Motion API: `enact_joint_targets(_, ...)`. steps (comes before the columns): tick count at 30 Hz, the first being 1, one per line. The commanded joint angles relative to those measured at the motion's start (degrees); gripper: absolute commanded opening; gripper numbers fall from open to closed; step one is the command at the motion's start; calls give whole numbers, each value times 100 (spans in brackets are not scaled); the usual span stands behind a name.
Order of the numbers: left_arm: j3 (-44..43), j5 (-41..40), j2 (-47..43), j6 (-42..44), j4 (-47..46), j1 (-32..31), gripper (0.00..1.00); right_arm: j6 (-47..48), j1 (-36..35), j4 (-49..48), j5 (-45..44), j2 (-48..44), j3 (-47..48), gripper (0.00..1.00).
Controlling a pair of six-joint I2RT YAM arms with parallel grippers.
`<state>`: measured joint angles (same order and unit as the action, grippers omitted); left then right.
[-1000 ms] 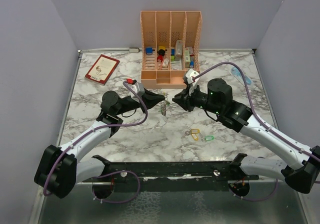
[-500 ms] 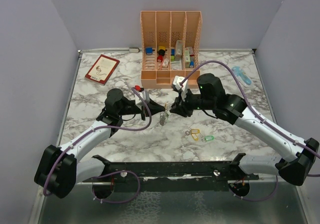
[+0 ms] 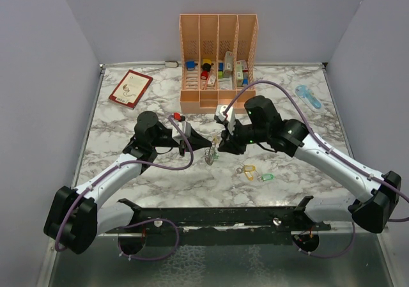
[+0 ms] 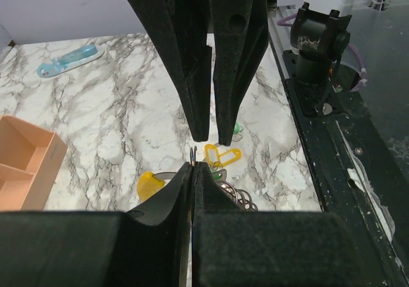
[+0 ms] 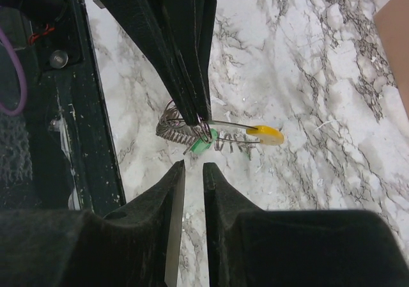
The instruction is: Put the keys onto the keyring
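My left gripper (image 3: 206, 144) is shut on the thin silver keyring (image 5: 203, 131), whose edge shows just past the fingertips (image 4: 193, 156). A yellow key (image 5: 266, 134) and a green key (image 5: 203, 146) hang on the ring, above the marble table (image 3: 160, 178). My right gripper (image 5: 193, 166) points straight at the ring from the other side, a short way off it. Its jaws stand narrowly open with nothing between them. Its fingers (image 4: 220, 76) face the left tips. More keys lie loose on the table: yellow ones (image 3: 248, 170) and a green one (image 3: 267, 177).
An orange divided organizer (image 3: 217, 57) with small items stands at the back. A red book (image 3: 130, 88) lies at the back left and a blue object (image 3: 305, 96) at the back right. The black mounting rail (image 3: 223, 218) runs along the near edge.
Both grippers have come nearer to the front edge. The right one has also come lower, and its tips still nearly meet the left tips at the ring. The left grip is unchanged.
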<state>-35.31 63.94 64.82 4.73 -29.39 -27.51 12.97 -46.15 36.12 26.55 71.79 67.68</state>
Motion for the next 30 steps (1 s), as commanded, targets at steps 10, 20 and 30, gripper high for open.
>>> enact_joint_targets(10,-204,237,30,142,-14,-18,0,142,-17,-210,215,145,305,17)
enact_joint_targets(20,-187,266,39,-13,-159,-27,0,166,-15,-413,260,238,330,14)
enact_joint_targets(30,-196,294,65,-29,-142,-27,0,242,-17,-474,360,393,352,10)
